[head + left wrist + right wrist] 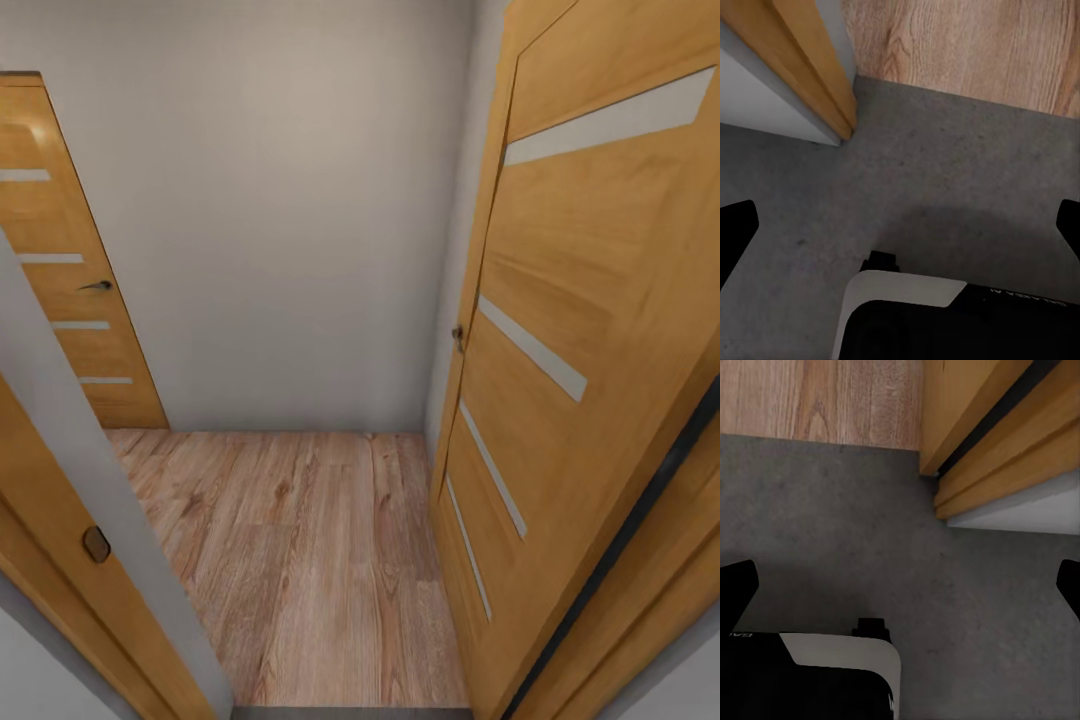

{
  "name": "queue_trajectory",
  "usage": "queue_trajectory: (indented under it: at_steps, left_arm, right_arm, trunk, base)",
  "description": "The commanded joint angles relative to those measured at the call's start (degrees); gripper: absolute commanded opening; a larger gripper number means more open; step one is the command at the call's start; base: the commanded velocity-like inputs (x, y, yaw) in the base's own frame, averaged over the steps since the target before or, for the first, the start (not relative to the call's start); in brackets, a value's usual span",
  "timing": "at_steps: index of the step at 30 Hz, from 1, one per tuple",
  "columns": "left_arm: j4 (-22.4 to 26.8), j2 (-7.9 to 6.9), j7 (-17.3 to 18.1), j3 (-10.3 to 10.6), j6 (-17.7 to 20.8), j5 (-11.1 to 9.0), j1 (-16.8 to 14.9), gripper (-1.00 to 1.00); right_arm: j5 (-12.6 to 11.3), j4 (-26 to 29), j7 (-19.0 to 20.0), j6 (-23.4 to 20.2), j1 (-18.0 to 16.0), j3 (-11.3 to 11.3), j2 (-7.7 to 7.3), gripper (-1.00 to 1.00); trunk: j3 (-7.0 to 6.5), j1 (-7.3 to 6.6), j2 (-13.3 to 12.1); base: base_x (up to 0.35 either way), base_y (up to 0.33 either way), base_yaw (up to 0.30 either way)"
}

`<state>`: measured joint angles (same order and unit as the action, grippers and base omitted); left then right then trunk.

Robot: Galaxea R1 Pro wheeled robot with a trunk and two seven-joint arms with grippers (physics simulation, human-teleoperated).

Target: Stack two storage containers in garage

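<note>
1. A doorway is faced: dark concrete floor (945,172) underneath, wood plank floor (300,560) ahead, an open slatted door (560,380) beside it.
2. The left gripper (904,225) and right gripper (904,585) are spread wide, holding nothing.
3. No storage container is seen, so its direction and the nearer arm cannot be judged.

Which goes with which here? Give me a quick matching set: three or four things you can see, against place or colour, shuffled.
Things:
1. open door
2. closed door
3. wood plank floor
4. concrete floor

Descriptions:
A. dark grey, under both wrist cameras
B. at the head view's right, swung into the hallway
C. light brown, runs up to the pale back wall
D. at the head view's left, dark lever handle

Pairs: 1-B, 2-D, 3-C, 4-A
</note>
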<state>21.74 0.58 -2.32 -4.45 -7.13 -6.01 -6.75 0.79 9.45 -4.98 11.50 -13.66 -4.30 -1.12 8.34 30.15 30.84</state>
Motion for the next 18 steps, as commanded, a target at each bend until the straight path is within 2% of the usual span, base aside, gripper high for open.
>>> queue_trajectory:
  at_steps: [1,7,18]
  left_arm:
    - [0.0,0.03,0.0,-0.1,-0.2,-0.5,0.0,1.0]
    - [0.0,0.03,-0.1,-0.1,-0.2,-0.5,0.0,1.0]
    - [0.0,0.03,-0.1,-0.1,-0.2,-0.4,0.0,1.0]
  right_arm:
    - [0.1,0.0,-0.4,0.1,0.0,-0.4,-0.02,1.0]
    - [0.1,0.0,-0.4,0.1,0.0,-0.4,-0.02,1.0]
    - [0.0,0.0,-0.3,0.1,0.0,-0.4,-0.02,1.0]
  trunk:
    - [0.1,0.02,0.1]
    - [0.1,0.02,0.1]
    - [0.1,0.02,0.1]
  base:
    - [0.0,0.0,0.0]
    - [0.091,0.0,0.0]
    - [0.318,0.0,0.0]
